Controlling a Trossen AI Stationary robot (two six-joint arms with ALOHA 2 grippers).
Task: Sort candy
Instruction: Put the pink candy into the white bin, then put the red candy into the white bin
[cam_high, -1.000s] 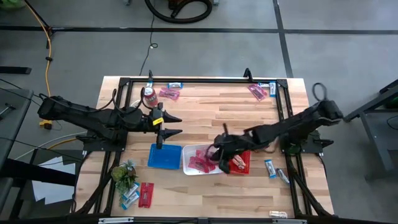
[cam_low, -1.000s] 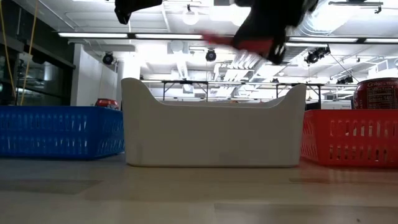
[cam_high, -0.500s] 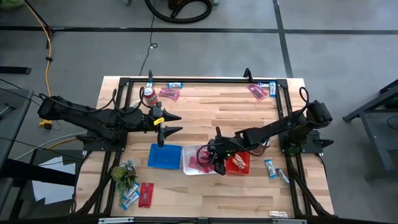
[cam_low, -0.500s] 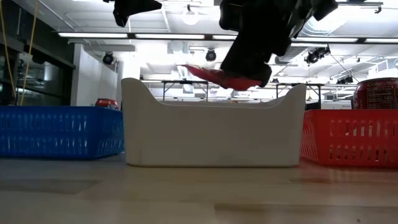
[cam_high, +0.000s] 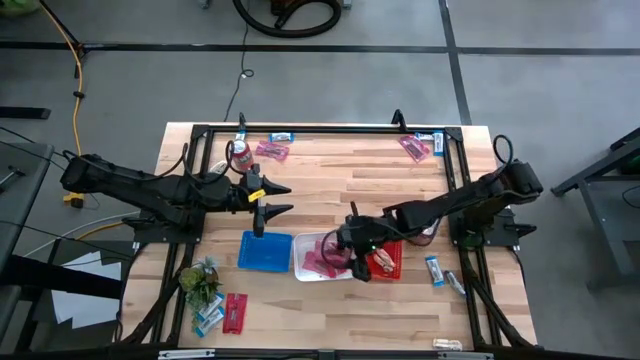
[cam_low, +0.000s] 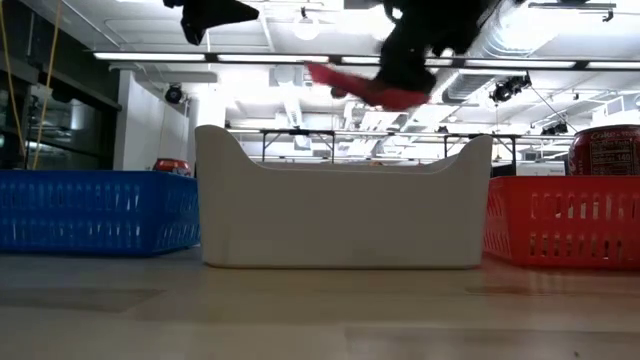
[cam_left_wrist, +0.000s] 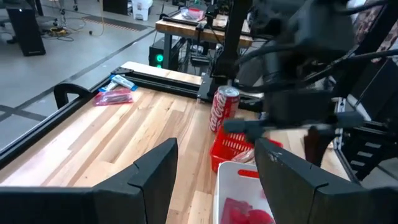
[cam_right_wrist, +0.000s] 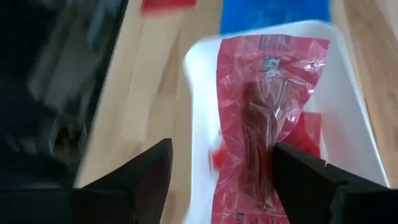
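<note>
My right gripper (cam_right_wrist: 221, 180) stands open above the white tray (cam_high: 300, 268), which sits between the blue tray (cam_high: 265, 250) and the red tray (cam_high: 392, 268). A pink candy packet (cam_right_wrist: 267, 106) shows between its fingers, in the air above the tray's rim in the low view (cam_low: 365, 88). More pink packets (cam_high: 318, 262) lie in the white tray. My left gripper (cam_high: 288, 199) waits open, high above the table beyond the blue tray. Loose candy lies at the far edge (cam_high: 272, 150), at the near left (cam_high: 232, 312) and at the right (cam_high: 434, 270). My right gripper comes slanting down from the table's right, with its fingers spread on either side of the pink packet. The packet's near end (cam_right_wrist: 261, 180) lies beside one finger (cam_right_wrist: 298, 180). I cannot tell whether it touches that finger. The packet is clear of the tray.
A red soda can (cam_high: 239, 152) stands at the far left, and a small green plant (cam_high: 200, 278) at the near left. A black frame (cam_high: 320, 130) runs around the table's edges. Bare wood lies in the middle far part (cam_high: 340, 180).
My right gripper has opened over the white tray. It dipped toward the tray, came up again a little, and rolled at the wrist. The pink packet, pinched before, now shows between spread fingers, still above the tray.
</note>
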